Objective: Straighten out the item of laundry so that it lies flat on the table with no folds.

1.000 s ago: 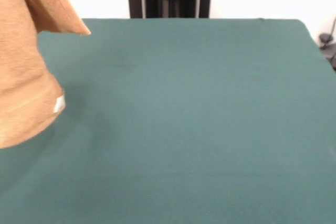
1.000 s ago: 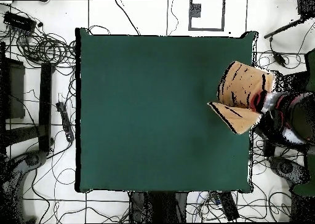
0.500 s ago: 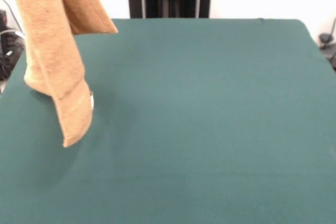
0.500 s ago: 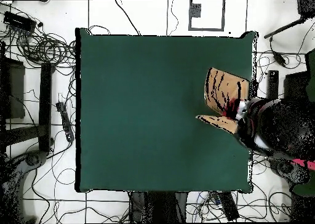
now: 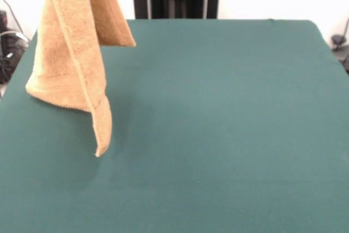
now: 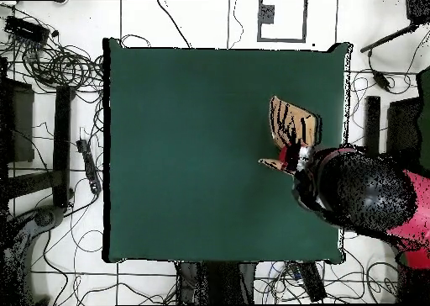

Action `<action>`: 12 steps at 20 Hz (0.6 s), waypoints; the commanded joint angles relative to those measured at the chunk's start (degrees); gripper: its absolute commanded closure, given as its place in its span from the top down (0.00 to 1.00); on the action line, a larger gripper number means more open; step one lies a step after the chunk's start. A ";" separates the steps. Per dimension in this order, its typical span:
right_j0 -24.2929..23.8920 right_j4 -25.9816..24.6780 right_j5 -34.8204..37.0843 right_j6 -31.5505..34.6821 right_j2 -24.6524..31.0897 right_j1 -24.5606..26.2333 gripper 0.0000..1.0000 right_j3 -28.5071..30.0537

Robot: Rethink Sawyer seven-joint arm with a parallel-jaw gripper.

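Above the green table's (image 5: 229,124) left side in the front view, the towel (image 5: 76,64) hangs folded.
Its top leaves the frame; the gripper's (image 6: 296,157) grip can be made out overhead.

Brightness: front view bright and even; white background above the table (image 5: 229,107) washed out, near glare
Shadows: soft faint shadow on the felt just beneath and beside the hanging towel (image 5: 76,64); no hard edges, so the light is diffuse
Focus: front view mildly soft; terry texture still readable
Overhead: flatter light; felt uniformly dark; towel (image 6: 292,122) streaked
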 commanded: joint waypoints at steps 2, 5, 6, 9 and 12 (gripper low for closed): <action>4.21 3.46 -4.71 10.27 -2.80 -0.60 0.00 11.82; 5.81 4.02 -6.55 12.30 -4.40 -1.47 0.00 13.33; 6.29 4.21 -6.88 12.72 -4.91 -1.75 0.00 13.73; 7.82 5.07 -7.41 13.79 -6.34 -2.63 0.00 14.96; 9.72 6.12 -7.68 14.98 -8.16 -3.61 0.00 15.96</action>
